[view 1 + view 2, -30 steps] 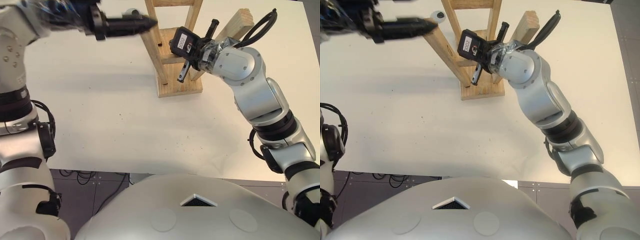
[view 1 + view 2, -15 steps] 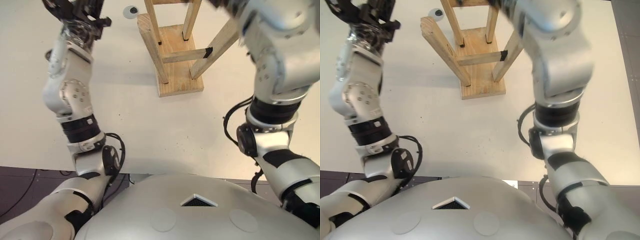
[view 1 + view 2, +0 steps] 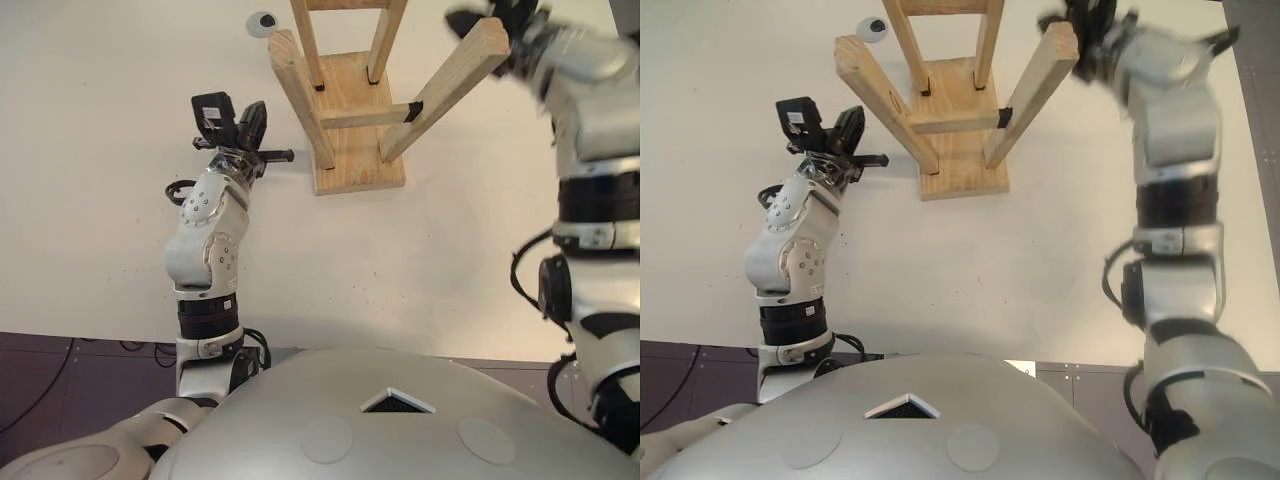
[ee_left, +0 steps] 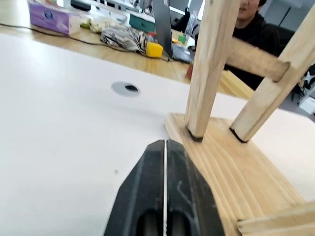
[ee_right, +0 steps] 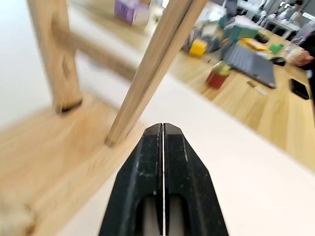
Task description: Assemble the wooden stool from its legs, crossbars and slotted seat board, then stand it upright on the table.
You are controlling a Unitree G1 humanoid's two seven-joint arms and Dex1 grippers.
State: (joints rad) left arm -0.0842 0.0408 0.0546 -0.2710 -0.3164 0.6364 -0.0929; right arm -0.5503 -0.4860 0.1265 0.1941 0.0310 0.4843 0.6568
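Observation:
The wooden stool stands upside down on the white table, its slotted seat board (image 3: 362,172) flat on the surface and its legs pointing up. A crossbar (image 3: 365,114) joins the near left leg (image 3: 298,98) to the near right leg (image 3: 444,92). My left gripper (image 3: 287,156) is shut on nothing, low over the table just left of the seat board, its tip (image 4: 165,143) aimed at the board's corner. My right gripper (image 5: 162,126) is shut and empty, held high by the top end of the near right leg.
A grey round grommet (image 3: 264,21) sits in the table behind the stool's left side. The table's front edge (image 3: 330,345) runs close to me. Cluttered desks (image 4: 123,34) stand beyond the table's far edge.
My left gripper swung away from the stool's left leg, down low over the table left of the seat. My right gripper left the crossbar and rose to the right leg's top.

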